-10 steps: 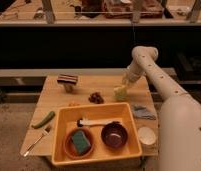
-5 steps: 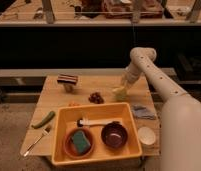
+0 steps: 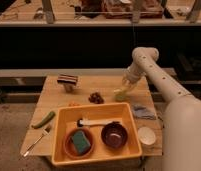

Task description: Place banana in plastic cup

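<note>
The pincer (image 3: pixel 125 88) hovers right over the plastic cup (image 3: pixel 120 94) on the desk (image 3: pixel 54 97). I cannot tell its state or see the banana; judging by its place, release comes next or is already under way.

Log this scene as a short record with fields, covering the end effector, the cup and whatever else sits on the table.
end effector: at the table's far right, directly over the plastic cup
plastic cup: pale green, far right of the table
banana: not distinguishable
yellow tub: front centre, holding a maroon bowl, a green sponge and a white-handled tool
white cup: right of the tub
green vegetable: left of the tub
</note>
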Robot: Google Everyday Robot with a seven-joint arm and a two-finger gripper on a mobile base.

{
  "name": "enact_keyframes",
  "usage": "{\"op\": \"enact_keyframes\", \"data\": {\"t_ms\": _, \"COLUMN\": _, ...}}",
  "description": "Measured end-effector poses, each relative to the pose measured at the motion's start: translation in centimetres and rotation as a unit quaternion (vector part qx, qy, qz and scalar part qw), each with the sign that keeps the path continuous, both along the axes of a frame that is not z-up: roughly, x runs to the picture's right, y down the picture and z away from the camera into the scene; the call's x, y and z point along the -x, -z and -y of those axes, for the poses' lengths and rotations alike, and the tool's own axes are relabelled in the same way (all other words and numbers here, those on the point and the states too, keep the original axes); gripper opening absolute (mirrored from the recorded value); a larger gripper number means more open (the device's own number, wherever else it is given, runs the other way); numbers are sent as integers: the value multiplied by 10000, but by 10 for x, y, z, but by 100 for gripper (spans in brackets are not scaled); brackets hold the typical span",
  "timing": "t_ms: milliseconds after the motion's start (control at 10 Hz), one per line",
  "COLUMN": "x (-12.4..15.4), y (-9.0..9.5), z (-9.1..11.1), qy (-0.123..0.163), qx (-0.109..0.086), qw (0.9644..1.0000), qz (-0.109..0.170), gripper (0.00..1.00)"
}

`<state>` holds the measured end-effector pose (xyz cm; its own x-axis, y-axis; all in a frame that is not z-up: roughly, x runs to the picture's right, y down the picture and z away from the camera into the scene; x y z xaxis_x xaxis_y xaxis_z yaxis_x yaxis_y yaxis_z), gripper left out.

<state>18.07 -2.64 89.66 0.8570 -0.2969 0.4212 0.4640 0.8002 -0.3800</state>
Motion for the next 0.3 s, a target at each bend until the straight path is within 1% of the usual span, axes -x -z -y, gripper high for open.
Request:
{"op": "enact_keyframes", "data": {"t_ms": 200, "x": 5, "y": 2, "z": 1, "qy": 14, "qx": 22, "qw": 10000, "qz": 48, "gripper": 71}}
{"op": "enact_keyframes", "data": {"t_ms": 300, "x": 5, "y": 4, "z": 2, "qy": 8, "qx": -2, "qw": 10000, "qz": 77, "gripper": 71}}
